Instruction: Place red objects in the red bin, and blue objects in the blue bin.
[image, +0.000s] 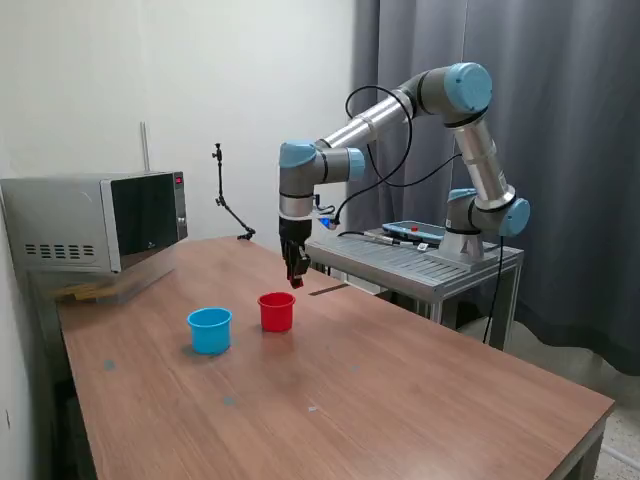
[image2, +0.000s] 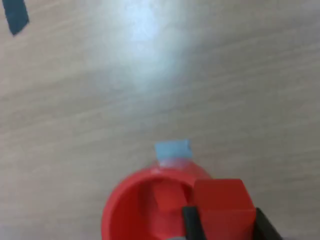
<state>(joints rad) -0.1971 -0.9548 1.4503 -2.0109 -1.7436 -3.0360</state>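
1. Your wooden tabletop (image: 400, 390) carries a microwave (image: 95, 220); no lettering on it is readable.
2. The light blue cup (image: 210, 330) stands beside the red cup (image: 277, 311), apart.
3. Your fingers (image2: 192, 225) pinch a plain red cube (image2: 222, 202) just above the red cup's rim.

My exterior view is evenly and brightly lit, fairly sharp, with soft faint shadows under the blue cup (image: 209, 330) and red cup (image: 276, 311). My wrist view is blurred throughout; a broad pale glare washes the worktop (image2: 145, 30), and the red cube (image2: 222, 202) close up looks soft-edged
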